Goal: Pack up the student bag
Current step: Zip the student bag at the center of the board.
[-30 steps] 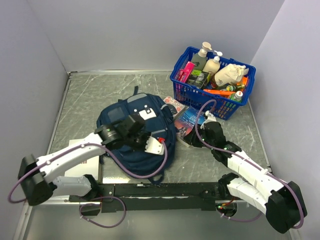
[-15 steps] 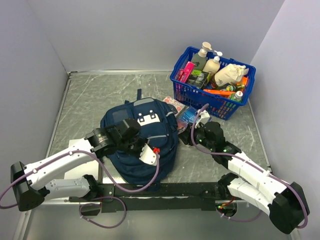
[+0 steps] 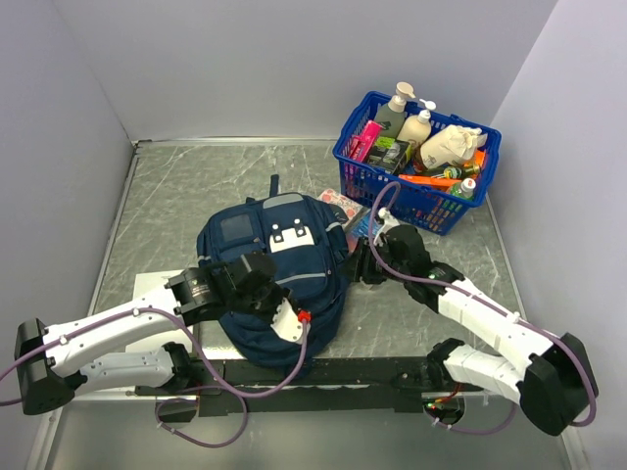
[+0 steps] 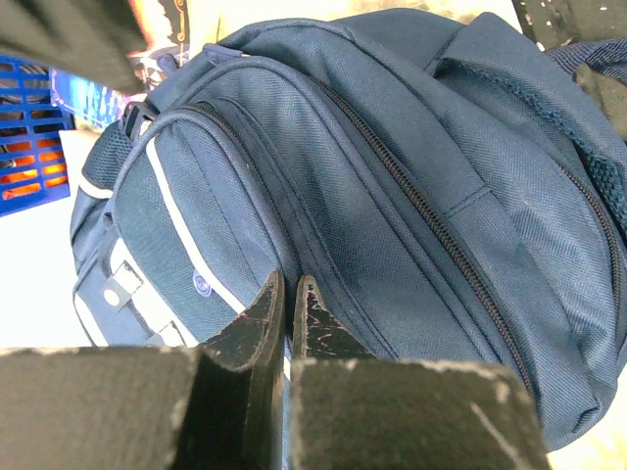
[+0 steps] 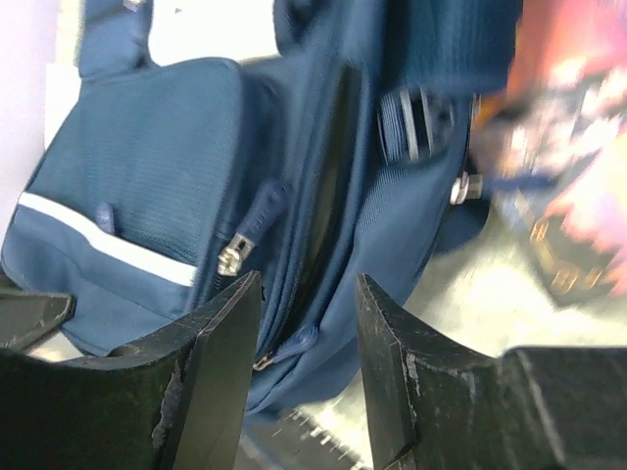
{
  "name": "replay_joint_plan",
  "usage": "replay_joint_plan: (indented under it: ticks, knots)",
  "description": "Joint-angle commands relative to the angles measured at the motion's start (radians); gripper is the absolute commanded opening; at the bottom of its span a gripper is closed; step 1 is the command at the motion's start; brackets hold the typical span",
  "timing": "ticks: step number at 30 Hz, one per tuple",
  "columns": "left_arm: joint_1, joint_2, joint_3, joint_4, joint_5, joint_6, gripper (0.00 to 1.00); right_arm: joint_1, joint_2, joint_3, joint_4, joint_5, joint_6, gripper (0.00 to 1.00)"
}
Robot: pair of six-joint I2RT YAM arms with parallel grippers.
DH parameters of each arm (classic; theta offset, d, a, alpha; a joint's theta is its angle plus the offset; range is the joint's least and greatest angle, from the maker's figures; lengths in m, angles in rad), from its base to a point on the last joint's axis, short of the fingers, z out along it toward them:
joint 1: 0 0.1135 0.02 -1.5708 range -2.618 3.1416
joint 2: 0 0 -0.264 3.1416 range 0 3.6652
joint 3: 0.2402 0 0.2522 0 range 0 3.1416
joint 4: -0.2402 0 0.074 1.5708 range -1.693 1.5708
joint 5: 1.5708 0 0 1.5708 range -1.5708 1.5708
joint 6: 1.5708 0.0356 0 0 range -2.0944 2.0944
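Note:
The student bag (image 3: pixel 257 235), navy with a white patch and grey trim, lies front-up in the middle of the table. My left gripper (image 3: pixel 266 292) rests on its near half, and the left wrist view shows that gripper (image 4: pixel 289 284) shut, pinching a fold of the bag (image 4: pixel 392 196) beside a zip line. My right gripper (image 3: pixel 361 262) is at the bag's right side. In the right wrist view it (image 5: pixel 307 284) stands open, the jaws either side of the bag's (image 5: pixel 147 166) zipped edge. A silver zip pull (image 5: pixel 235 257) and a blue pull tab (image 5: pixel 294 343) lie near the gap.
A blue plastic basket (image 3: pixel 416 196) with bottles and packets stands at the back right. Colourful flat packets (image 3: pixel 341 204) lie between bag and basket. A white sheet (image 3: pixel 157 292) lies at the near left under my left arm. Walls close in on three sides.
The bag has slid toward the near edge and turned, drawn along by my left gripper. My right gripper has moved left to the bag's side and its jaws have widened.

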State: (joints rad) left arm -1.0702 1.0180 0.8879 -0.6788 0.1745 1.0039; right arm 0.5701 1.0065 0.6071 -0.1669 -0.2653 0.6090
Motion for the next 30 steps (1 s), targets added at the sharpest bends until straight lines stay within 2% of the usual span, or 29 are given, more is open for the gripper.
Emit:
replay_joint_plan:
  ticks: [1, 3, 9, 20, 24, 30]
  knots:
    - [-0.016, -0.015, 0.014, 0.142, 0.007, 0.006, 0.01, 0.042, -0.003, 0.059, -0.146, 0.014, 0.187, 0.51]
    - [-0.016, -0.013, 0.017, 0.162, -0.001, 0.001, 0.01, 0.070, -0.022, 0.063, -0.154, 0.055, 0.205, 0.52]
    - [0.009, -0.033, 0.037, 0.173, -0.026, 0.021, 0.01, 0.073, -0.052, 0.059, -0.161, 0.051, 0.242, 0.52]
    - [0.056, -0.065, 0.046, 0.208, -0.029, 0.036, 0.01, 0.076, -0.032, 0.002, -0.160, 0.077, 0.331, 0.44]
    - [0.072, -0.079, 0.036, 0.217, -0.021, 0.032, 0.01, 0.074, -0.054, -0.023, -0.148, 0.092, 0.354, 0.44]
    - [0.075, -0.079, 0.039, 0.232, -0.001, 0.019, 0.01, 0.091, -0.003, 0.008, -0.137, 0.112, 0.364, 0.44]
